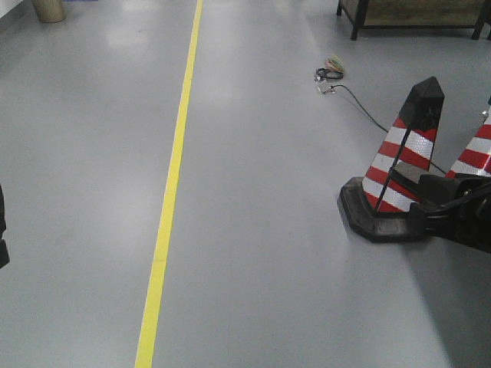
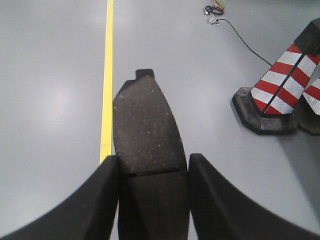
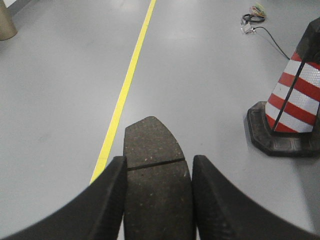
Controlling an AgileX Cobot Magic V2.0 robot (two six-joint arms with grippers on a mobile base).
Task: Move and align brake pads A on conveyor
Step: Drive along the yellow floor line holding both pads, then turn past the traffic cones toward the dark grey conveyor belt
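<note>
— Two brake pads, location?
— One clamped in left pincer [image 2: 152,200]: left brake pad [image 2: 146,130]. One clamped in right pincer [image 3: 157,200]: right brake pad [image 3: 154,165]. Both above grey floor [image 1: 276,230].

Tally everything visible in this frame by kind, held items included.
Brake pads: 2, one in the left gripper, one in the right gripper
Traffic cones: 2
Yellow floor lines: 1
Floor cables: 1
Total: 6
</note>
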